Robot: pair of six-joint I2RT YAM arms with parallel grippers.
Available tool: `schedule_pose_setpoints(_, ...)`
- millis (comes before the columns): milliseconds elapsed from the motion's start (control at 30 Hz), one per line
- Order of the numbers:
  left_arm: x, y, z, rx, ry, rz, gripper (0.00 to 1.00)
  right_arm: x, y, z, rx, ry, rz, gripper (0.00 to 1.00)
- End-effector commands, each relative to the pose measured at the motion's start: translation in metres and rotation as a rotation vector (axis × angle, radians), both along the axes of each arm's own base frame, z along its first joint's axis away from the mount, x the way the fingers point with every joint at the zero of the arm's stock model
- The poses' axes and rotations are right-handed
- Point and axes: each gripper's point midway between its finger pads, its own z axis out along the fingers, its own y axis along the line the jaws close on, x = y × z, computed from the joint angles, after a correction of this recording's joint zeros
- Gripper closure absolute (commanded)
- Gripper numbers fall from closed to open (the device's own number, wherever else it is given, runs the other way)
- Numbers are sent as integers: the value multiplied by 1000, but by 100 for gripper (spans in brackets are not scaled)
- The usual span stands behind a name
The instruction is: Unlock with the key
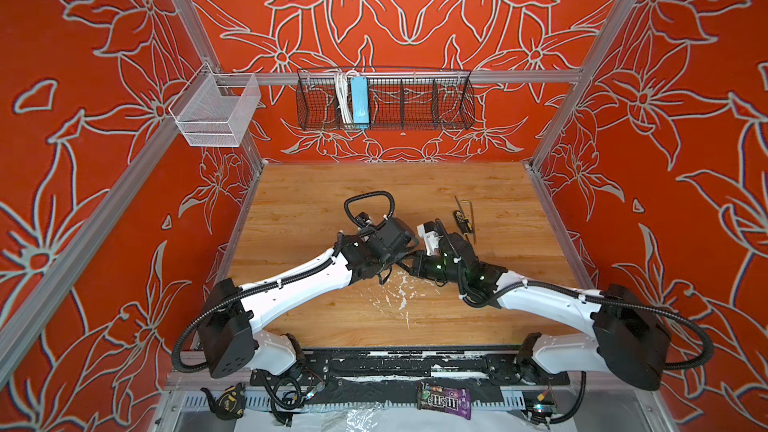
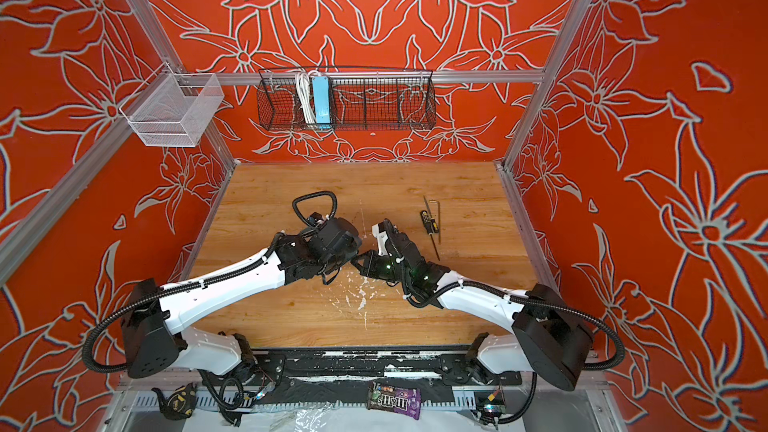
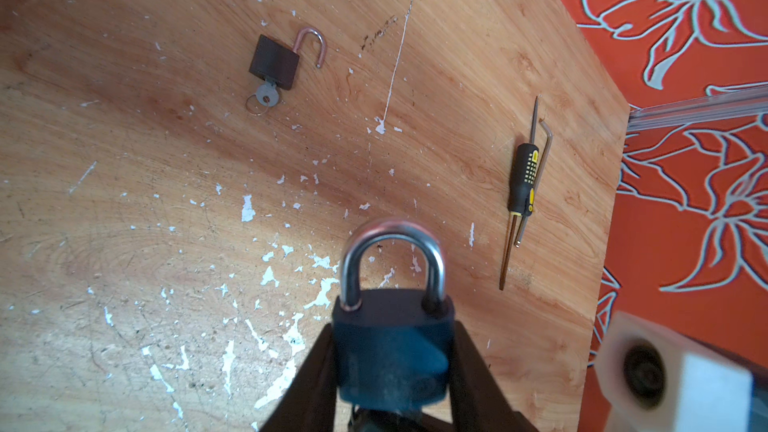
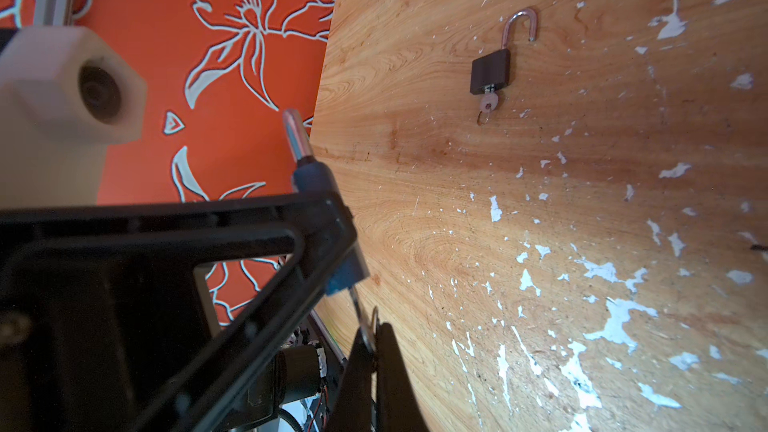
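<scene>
A dark blue padlock [image 3: 390, 351] with a steel shackle [image 3: 392, 259], pushed in at both ends, sits between the fingers of my left gripper [image 3: 392, 324], which is shut on its body above the table. From the right wrist view the padlock [image 4: 311, 176] shows edge-on. A small key [image 4: 360, 317] runs from its underside into my right gripper [image 4: 372, 332], which is shut on the key's head. In both top views the left gripper [image 1: 397, 259] and right gripper [image 1: 417, 264] meet tip to tip at mid table, and the padlock is hidden there.
A second dark padlock [image 3: 274, 62] lies on the wooden table [image 1: 316, 209], shackle swung open, with its own key [image 3: 266, 95] in it. A black-and-yellow screwdriver [image 1: 462, 220] and a hex key [image 1: 473, 218] lie to the right. A wire basket hangs on the back wall.
</scene>
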Motion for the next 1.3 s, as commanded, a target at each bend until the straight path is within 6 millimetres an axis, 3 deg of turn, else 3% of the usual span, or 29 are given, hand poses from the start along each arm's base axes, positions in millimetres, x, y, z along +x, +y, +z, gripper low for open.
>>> schedule_pose_setpoints(0, -15, -25, 17, -99, -12, -82, 100, 11, 7, 47, 72, -149, -5, 100)
schedule_pose_setpoints(233, -6, -12, 32, -66, -87, -45, 100, 2, 2, 42, 36, -167, 30, 100)
schedule_pose_setpoints(633, -1, -1, 41, -50, -148, -32, 100, -16, -19, 36, -57, -212, 72, 68)
schedule_pose_setpoints(767, 0, 0, 42, -52, -153, -34, 100, -22, -25, 44, -42, -207, 87, 60)
schedule_pose_setpoints(1033, 0, -8, 46, -132, -161, -40, 100, -14, -34, 66, 112, -156, 46, 58)
schedule_pose_setpoints(1267, 1, -11, 48, -145, -163, -41, 100, -9, -23, 70, 135, -171, 81, 70)
